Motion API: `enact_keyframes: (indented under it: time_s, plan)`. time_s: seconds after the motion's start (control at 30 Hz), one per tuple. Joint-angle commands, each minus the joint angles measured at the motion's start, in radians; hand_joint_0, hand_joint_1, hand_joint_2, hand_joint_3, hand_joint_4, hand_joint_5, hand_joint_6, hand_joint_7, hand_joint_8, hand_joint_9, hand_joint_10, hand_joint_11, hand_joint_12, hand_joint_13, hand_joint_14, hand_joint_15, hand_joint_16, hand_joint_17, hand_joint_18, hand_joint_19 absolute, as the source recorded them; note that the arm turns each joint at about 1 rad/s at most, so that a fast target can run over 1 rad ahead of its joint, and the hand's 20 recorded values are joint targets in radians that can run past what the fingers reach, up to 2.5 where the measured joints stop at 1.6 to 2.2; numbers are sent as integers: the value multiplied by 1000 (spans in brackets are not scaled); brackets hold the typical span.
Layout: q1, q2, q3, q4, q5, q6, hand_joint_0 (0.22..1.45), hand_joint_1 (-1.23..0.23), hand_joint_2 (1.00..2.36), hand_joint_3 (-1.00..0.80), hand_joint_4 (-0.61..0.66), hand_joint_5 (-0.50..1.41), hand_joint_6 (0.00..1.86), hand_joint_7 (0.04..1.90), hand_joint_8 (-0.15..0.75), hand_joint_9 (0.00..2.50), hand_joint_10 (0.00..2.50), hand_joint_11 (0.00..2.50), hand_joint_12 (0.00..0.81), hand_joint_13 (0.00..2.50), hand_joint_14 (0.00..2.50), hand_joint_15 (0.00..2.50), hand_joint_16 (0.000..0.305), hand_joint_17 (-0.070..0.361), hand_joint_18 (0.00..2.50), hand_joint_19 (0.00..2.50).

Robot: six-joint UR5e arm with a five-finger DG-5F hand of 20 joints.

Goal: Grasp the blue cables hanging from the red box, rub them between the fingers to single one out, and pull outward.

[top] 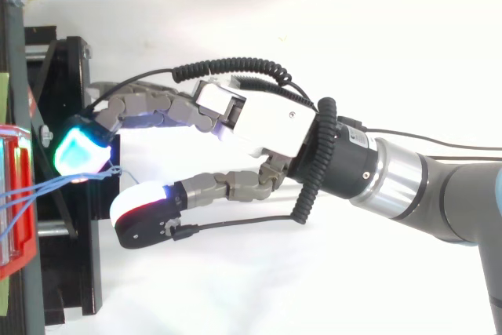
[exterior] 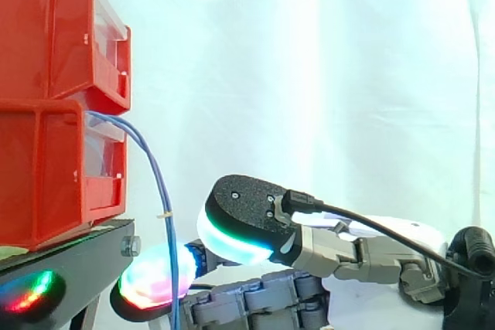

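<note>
Robot hand (top: 267, 127), prob. unclenched, pads (exterior: 151, 284) beside blue cables (exterior: 165, 210) from red box (exterior: 46, 175)

Red bins (exterior: 46, 113) at left, blue cables (exterior: 158, 183), black stand (top: 70, 272), white curtain (exterior: 309, 52), grey-and-white hand (top: 267, 127) with black-backed pads (exterior: 232, 241) glowing cyan, white and pink-red, silver-grey arm (top: 439, 194).

Glossy red plastic bins (exterior: 39, 175), thin smooth blue cables (exterior: 165, 214), matt white cloth curtain (exterior: 325, 59).
</note>
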Motion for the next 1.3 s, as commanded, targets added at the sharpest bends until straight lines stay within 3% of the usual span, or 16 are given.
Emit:
enact_keyframes:
  time_s: [0.0,0.6,0.83,1.03,1.27]
  plan:
    - [5,0,1,-3,0,2,540,-632,1004,-434,289,-126,503,869,264,608,8,239,338,279,6,172,44,99,94,170]
    - [6,1,16,-30,-28,42,556,-629,1006,-427,270,-72,503,1117,264,848,13,409,335,494,11,283,40,90,315,270]
    - [2,21,31,-92,-65,87,556,-623,1006,-428,264,-70,503,1122,264,865,16,419,334,536,14,308,40,91,354,298]
    - [2,52,31,-168,-68,116,557,-622,1006,-426,252,-64,503,1175,264,877,14,426,335,571,14,323,40,90,385,309]
    - [6,55,36,-185,-63,116,565,-629,1005,-429,236,-54,502,1270,261,902,16,443,332,603,14,342,39,88,423,323]
